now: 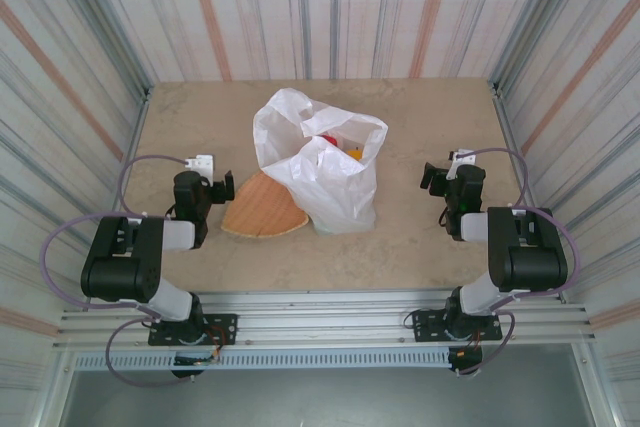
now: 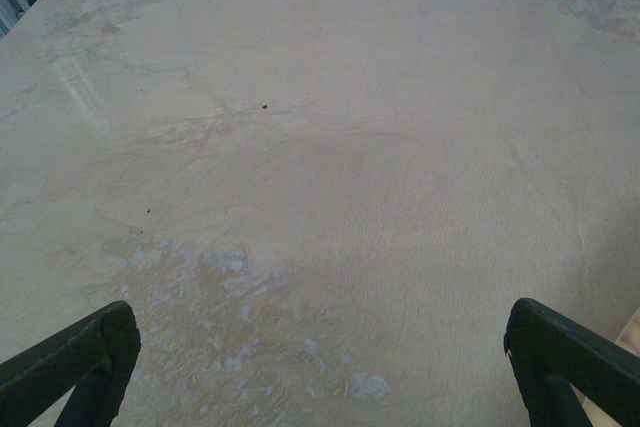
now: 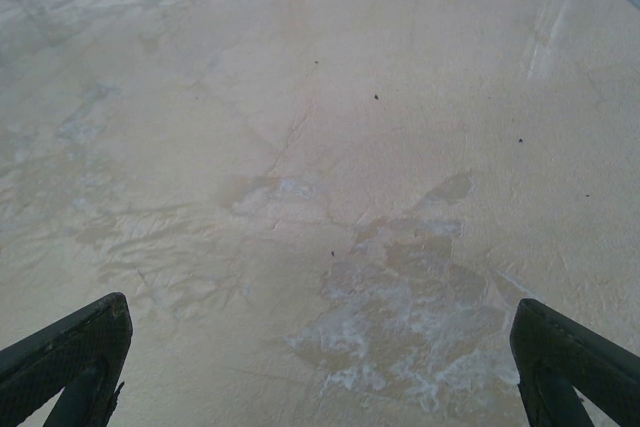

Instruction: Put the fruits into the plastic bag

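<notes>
Hovering left tool [image 1: 222,189] and right tool [image 1: 431,178], both spread wide and empty, either side of the bag [image 1: 325,182] on the worktop [image 1: 420,242], red and yellow fruits [image 1: 337,144] inside it; seemingly finished, needing next only a retreat.

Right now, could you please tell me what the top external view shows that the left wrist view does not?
The top external view takes in the plastic bag standing mid-table, red and yellow fruits in its mouth, a wooden plate against its left side, and the right gripper. The left wrist view gives close detail: pale scuffed patches and tiny dark specks on the surface ahead of the left gripper, jaws wide open and empty. Shared: the tan table and that left gripper.
</notes>
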`<state>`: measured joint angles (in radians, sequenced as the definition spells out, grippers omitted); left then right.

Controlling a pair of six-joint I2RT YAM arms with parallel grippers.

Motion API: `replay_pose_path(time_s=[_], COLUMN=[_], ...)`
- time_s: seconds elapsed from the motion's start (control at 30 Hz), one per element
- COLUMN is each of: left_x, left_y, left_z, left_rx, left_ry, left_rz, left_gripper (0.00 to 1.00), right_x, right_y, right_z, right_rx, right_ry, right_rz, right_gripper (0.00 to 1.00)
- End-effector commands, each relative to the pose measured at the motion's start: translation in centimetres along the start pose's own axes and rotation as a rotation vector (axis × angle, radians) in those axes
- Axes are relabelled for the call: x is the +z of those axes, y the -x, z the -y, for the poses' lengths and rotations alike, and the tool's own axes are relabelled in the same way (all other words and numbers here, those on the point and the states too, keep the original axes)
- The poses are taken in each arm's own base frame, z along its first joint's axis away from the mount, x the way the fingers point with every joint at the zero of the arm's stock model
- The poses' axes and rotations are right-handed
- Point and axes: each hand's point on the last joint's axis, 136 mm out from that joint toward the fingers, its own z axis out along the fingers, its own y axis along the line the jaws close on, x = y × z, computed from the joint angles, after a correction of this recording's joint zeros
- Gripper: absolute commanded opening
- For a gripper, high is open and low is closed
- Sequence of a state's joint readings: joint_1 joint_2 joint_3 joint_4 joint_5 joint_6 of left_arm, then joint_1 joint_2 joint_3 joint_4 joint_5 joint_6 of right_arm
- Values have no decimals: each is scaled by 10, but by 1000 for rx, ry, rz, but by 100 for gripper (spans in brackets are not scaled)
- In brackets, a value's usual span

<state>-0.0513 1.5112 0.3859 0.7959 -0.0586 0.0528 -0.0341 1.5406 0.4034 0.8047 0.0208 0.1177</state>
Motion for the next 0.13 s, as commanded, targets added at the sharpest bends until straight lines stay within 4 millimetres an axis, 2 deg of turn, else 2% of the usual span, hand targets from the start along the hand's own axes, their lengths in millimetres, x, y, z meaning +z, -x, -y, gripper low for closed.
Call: replay_pose_path(time_s=[0.0, 0.1], left_x=[3, 2], left_y=[10, 10], left_z=[-2, -2], left_rx=[5, 6], left_ry=[-13, -13], left_rz=[20, 26], left_gripper=[99, 99], right_x=[0, 0], right_y=[2, 2], right_z=[-1, -1], right_rx=[-26, -26], right_ry=[10, 10], right_rz=[12, 11], right_gripper=[99, 99])
